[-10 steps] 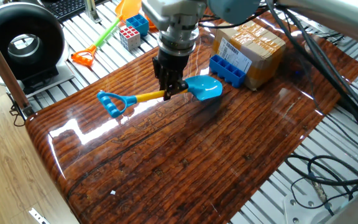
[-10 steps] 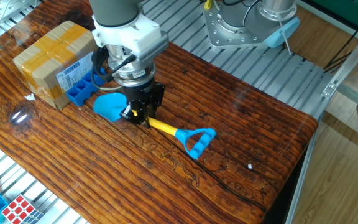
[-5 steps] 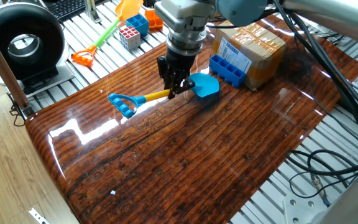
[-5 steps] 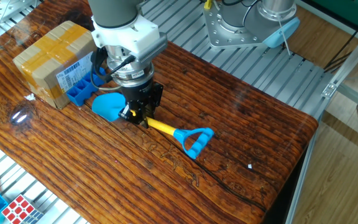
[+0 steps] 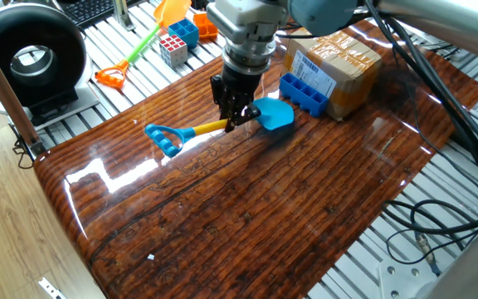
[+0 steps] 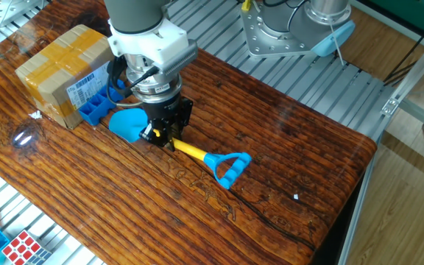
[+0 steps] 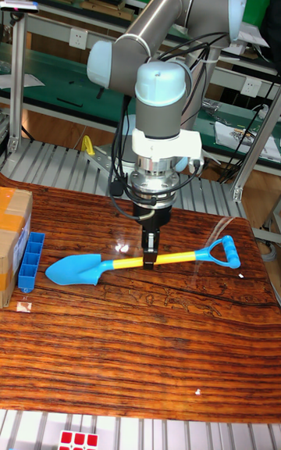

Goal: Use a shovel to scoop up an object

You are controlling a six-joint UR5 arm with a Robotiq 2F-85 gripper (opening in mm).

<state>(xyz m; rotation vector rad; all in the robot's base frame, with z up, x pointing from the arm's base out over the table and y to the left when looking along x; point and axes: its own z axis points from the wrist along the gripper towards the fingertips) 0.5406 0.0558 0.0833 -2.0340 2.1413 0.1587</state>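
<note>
The shovel has a light blue blade, a yellow shaft and a blue D-handle. My gripper is shut on the yellow shaft near the blade and holds the shovel about level, just above the wooden table. The object, a dark blue studded block, lies against the cardboard box. The blade tip sits a short gap away from it, pointing at it.
A brown cardboard box stands right behind the block. An orange-and-green toy shovel, a puzzle cube, a blue brick and an orange brick lie on the slatted frame off the table. A black round device stands at the left.
The gripper has carried the shovel toward the block, closing the gap between blade and block; over the last half second it has barely moved.
</note>
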